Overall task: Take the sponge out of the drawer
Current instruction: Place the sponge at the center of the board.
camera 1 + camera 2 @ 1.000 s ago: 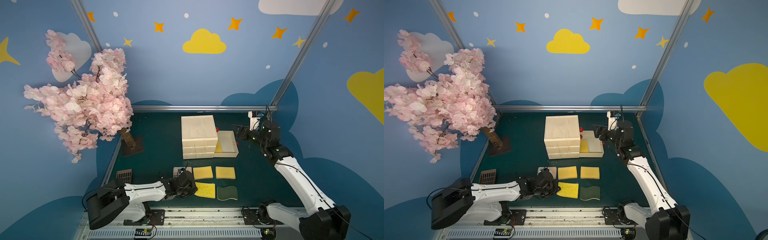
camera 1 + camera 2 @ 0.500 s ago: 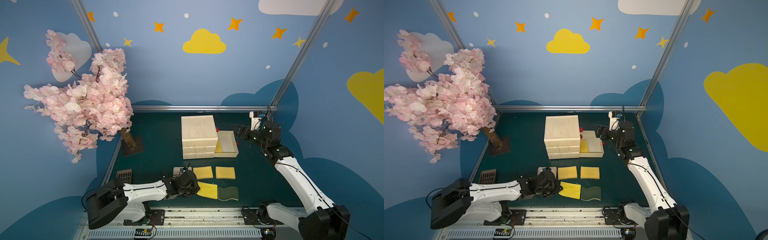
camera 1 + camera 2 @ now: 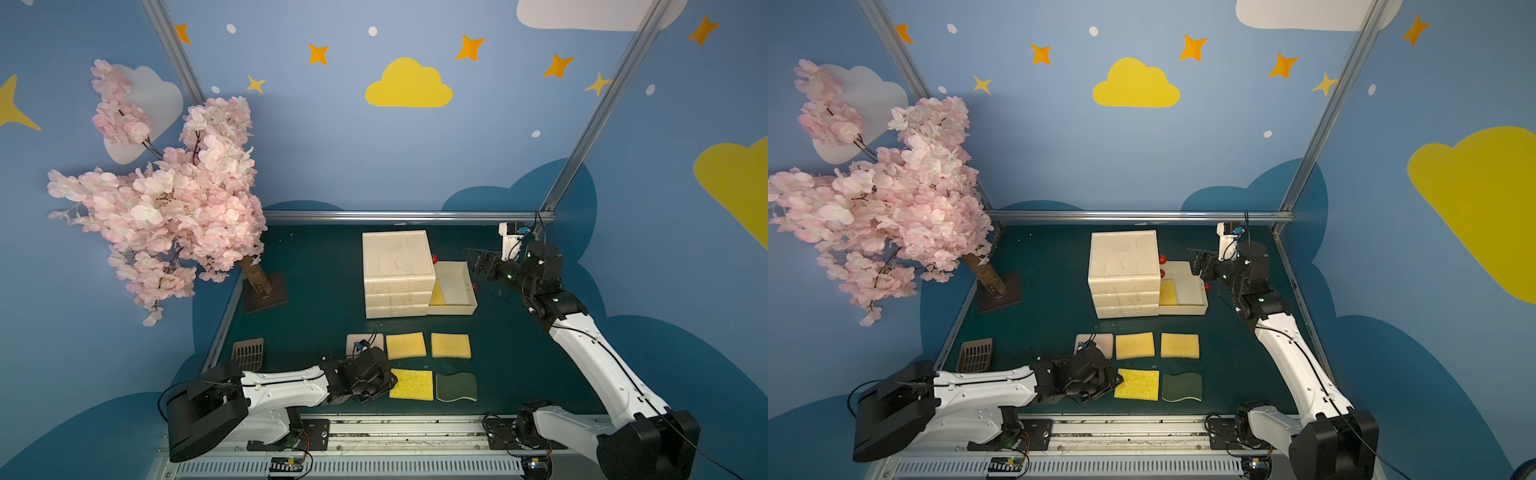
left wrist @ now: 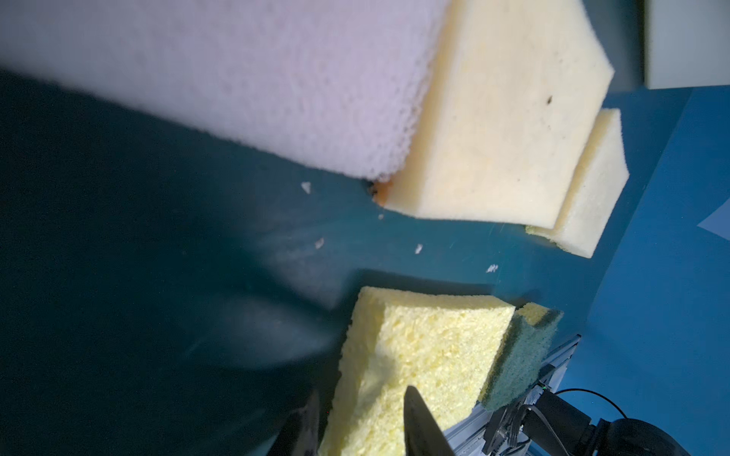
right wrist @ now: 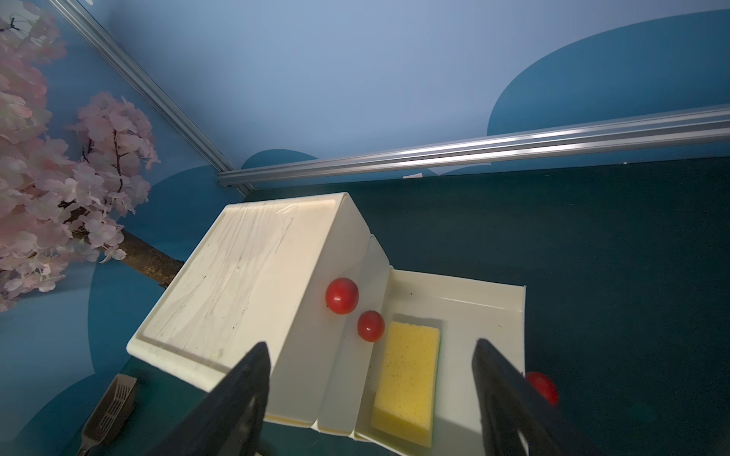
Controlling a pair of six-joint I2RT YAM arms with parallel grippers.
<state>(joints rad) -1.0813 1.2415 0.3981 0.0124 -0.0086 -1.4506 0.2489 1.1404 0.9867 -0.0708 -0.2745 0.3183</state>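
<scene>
At the front edge of the surface (image 3: 316,299), the left gripper (image 4: 361,396) has just let go. A second ago it was pinched shut on the coarse yellow sponge (image 3: 411,384), and half a second ago that sponge lay skewed. Now it sits flat and square beside the green scouring pad (image 3: 456,387), with the black fingers (image 4: 422,430) parted and only straddling its near edge. It joins the pale yellow sponges (image 3: 406,345) and the pinkish sponge (image 3: 355,341) laid out in front of the chest of drawers (image 3: 397,257), so this round of the job looks finished. Another is waiting. The bottom drawer (image 3: 453,309) is pulled out toward the right arm, and a smooth yellow sponge (image 5: 407,375) lies flat inside it, at the chest end. Over it the right gripper (image 5: 369,347) hangs where it was a second ago, jaws wide apart and holding nothing. The next fetch probably falls to that arm: come down, close across the sponge's narrow width, and lift clear of the drawer wall and the red knobs (image 5: 342,295).
</scene>
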